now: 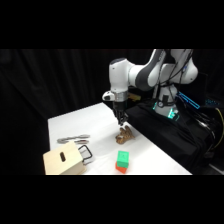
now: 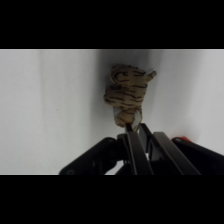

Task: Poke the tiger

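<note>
1. Side view shows the white arm reaching from the upper right, its gripper (image 1: 120, 121) pointing straight down just above the tiger (image 1: 124, 135). That upright approach suits a poke, since a downward push presses the figure against the table (image 1: 75, 122) rather than sliding it away.

2. The tiger lies on the table near its right edge, roughly mid-depth. The green-and-red block (image 1: 122, 162) sits nearer the camera and apart from it, and the tan wooden box (image 1: 64, 161) stands at the front left, so neither blocks the descent.

3. Metal tongs (image 1: 73, 138) lie flat to the left, well clear of the tiger; they play no part in this step.

4. Wrist view puts the striped tiger (image 2: 129, 90) directly beyond the gripper (image 2: 133, 125), so aim looks centred on its near end.

5. The two fingers are close together but still slightly apart, with nothing held between them. This makes sense: a nearly closed tip acts as a single blunt point for prodding.

6. Whether the tip already touches the tiger cannot be told; it appears at or just short of contact.

7. Judged from this, the poke is imminent or beginning.
</note>
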{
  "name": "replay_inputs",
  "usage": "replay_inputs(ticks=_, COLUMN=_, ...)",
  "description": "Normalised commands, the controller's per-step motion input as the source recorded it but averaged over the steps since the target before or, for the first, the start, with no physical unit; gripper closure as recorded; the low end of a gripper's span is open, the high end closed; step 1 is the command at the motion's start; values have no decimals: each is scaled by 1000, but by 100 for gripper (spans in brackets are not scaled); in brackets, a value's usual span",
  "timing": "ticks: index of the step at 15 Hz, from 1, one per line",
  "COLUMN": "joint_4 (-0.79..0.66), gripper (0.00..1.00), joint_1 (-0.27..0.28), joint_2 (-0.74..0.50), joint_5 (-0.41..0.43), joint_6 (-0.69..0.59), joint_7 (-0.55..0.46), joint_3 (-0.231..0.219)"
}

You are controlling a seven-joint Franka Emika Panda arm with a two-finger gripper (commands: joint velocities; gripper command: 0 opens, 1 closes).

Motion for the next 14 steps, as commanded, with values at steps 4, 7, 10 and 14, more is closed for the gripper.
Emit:
replay_inputs(ticks=4, joint_4=-99, gripper=98, joint_1=44, joint_2=387, joint_5=-84, joint_6=509, joint_7=126, joint_3=45)
replay_inputs(ticks=7, joint_4=56, gripper=96, joint_1=38, joint_2=455, joint_5=-49, joint_6=392, joint_7=97, joint_3=71)
replay_inputs(ticks=10, joint_4=147, gripper=97, joint_1=-12, joint_2=447, joint_5=-51, joint_6=273, joint_7=64, joint_3=55)
replay_inputs(ticks=14, joint_4=34, gripper=97, joint_1=-15, joint_2=98, joint_5=-95, joint_6=-39, joint_7=108, joint_3=-14)
